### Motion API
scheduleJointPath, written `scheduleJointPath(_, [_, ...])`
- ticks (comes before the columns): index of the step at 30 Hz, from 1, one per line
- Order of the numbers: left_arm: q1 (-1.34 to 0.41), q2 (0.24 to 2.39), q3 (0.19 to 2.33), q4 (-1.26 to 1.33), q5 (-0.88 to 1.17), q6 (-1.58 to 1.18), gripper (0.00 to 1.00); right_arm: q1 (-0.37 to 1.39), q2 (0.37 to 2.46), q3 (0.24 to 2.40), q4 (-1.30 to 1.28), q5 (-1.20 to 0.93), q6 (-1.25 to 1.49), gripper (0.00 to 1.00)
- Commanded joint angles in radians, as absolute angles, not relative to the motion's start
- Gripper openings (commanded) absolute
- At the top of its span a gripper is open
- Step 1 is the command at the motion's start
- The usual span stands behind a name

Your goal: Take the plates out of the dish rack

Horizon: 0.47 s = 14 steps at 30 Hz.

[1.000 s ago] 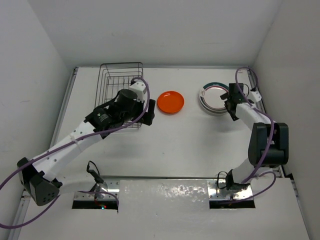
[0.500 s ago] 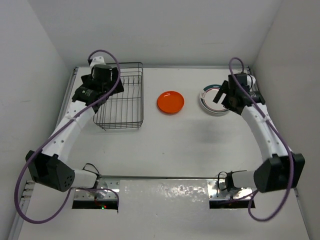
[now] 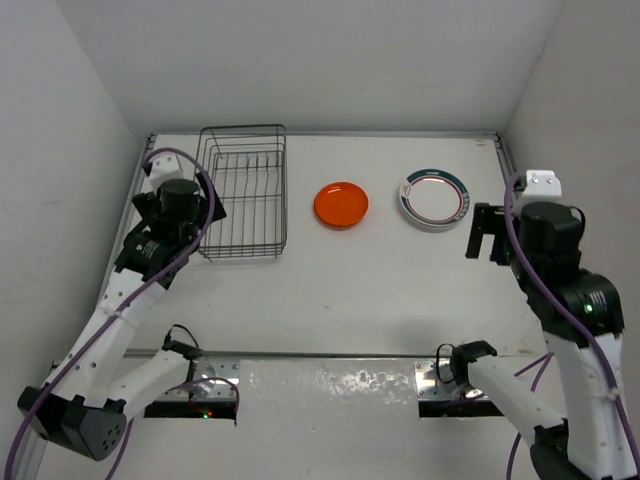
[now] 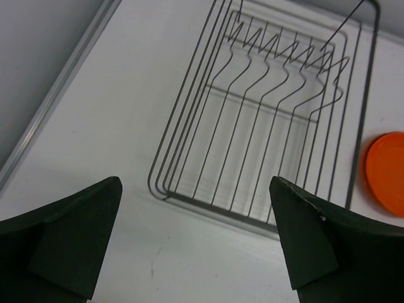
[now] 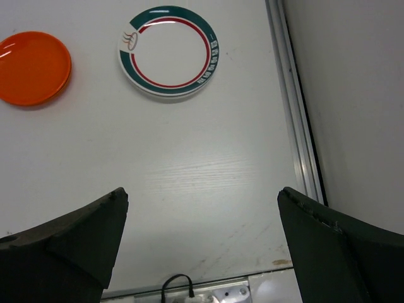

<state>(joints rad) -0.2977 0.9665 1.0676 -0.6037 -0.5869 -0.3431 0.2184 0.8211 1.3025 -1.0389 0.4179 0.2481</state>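
Note:
The dark wire dish rack [image 3: 242,190] stands at the back left with no plates in it; it also shows in the left wrist view [image 4: 265,120]. An orange plate [image 3: 341,204] lies on the table right of the rack and shows in both wrist views [image 4: 386,172] [image 5: 31,67]. A stack of white plates with a teal-and-red rim [image 3: 433,199] lies further right, also in the right wrist view [image 5: 168,50]. My left gripper [image 4: 196,240] is open and empty, raised near the rack's front left corner. My right gripper [image 5: 202,243] is open and empty, raised near the table's right edge.
White walls close in the table at the back and on both sides. A metal rail [image 5: 297,126] runs along the right edge and another along the left edge [image 4: 57,95]. A metal mounting strip [image 3: 330,385] with cables lies at the near edge.
Both arms have drawn back toward their bases. The left arm left the rack's back left corner; the right gripper moved off the white plate stack toward the right edge. The plates have not moved.

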Motion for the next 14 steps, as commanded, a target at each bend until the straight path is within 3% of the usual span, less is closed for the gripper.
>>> scheduleJointPath(1, [-0.304,0.887,0.997,-0.619,-0.594,-0.359,1.0,0.218,0.744,1.338,-1.126,0.385,0.167,0.99])
scheduleJointPath(14, [-0.354,0.666,0.874,-0.632,-0.68,-0.31,1.0,0.218,0.69,1.278,-1.178,0.402,0.147,0.99])
